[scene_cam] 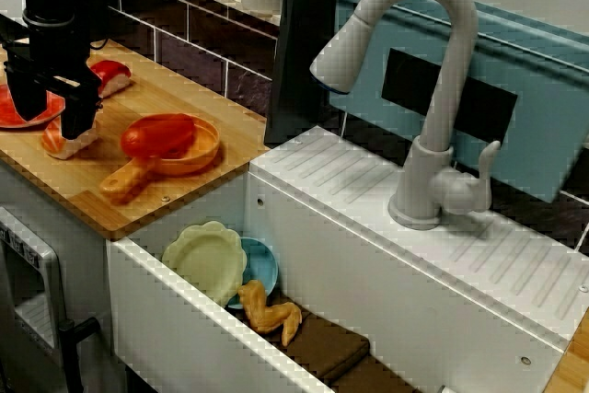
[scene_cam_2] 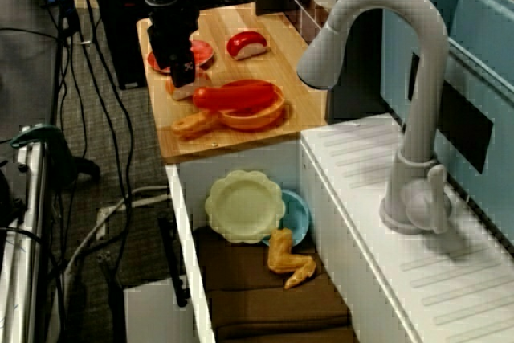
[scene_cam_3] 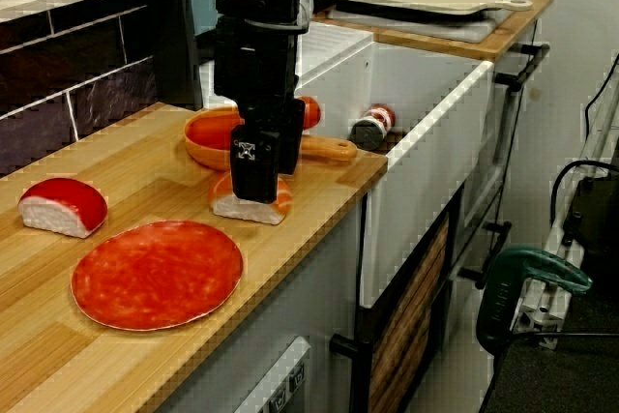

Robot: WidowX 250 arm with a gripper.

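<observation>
A single black robot arm stood over a wooden counter beside a white sink. Its gripper hung directly over a toy salmon sushi piece, a block of white rice with an orange top. The piece lay flat on the wood near the counter's front edge, between a red plate and an orange pan. In the view from beside the tap, the two dark fingers stood apart, one to each side of the piece. In the view along the counter, the nearer finger covered the middle of the piece, its tip low against the rice. Whether the pads touched the rice could not be made out. Judged from this, a good grip would want the fingers centred on the long sides and low enough to bear on the rice rather than the orange top. They should close evenly, so the piece neither twisted nor skidded toward the plate. The pan, just beside, held a long red toy vegetable. A second sushi piece with a red top lay well apart, near the tiled wall. In the sink lay a pale yellow plate, a blue dish, a toy chicken wing and a brown cloth, beside a grey tap.
</observation>
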